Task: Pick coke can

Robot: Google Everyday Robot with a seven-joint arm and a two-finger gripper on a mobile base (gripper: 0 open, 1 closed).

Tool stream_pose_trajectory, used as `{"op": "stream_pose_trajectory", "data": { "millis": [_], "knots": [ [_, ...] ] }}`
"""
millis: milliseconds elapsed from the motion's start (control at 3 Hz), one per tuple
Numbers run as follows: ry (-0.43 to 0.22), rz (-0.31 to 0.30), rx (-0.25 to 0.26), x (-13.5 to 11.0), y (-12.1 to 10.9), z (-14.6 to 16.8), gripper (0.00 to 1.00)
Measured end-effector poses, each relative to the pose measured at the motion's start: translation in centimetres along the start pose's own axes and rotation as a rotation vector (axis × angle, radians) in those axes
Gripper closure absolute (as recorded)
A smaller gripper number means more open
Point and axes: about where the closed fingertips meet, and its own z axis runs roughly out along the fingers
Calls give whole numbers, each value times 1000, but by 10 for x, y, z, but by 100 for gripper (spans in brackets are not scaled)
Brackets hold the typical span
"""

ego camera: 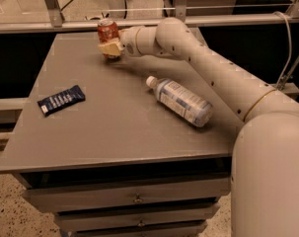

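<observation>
The coke can (108, 29) is a small red-orange can with a silver top, standing upright at the far edge of the grey table (114, 127). My gripper (110, 49) reaches in from the right on the white arm (198, 53) and sits right at the can's lower part, covering its lower middle from this view. I cannot see whether it touches the can.
A clear plastic bottle (181, 101) with a white cap lies on its side mid-table, just under the arm. A dark blue snack packet (61, 99) lies at the left. Drawers (134, 199) are below the tabletop. A metal rail (213, 19) runs behind the table.
</observation>
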Motion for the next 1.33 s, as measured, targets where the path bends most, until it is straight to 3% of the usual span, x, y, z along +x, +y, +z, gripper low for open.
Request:
{"op": "stream_pose_trajectory", "data": {
  "millis": [333, 1000, 1333],
  "knots": [
    [-19, -49, -24, -17, 1, -11, 95],
    [-78, -130, -147, -64, 12, -70, 100],
    [-72, -132, -183, -65, 20, -74, 100]
  ]
}}
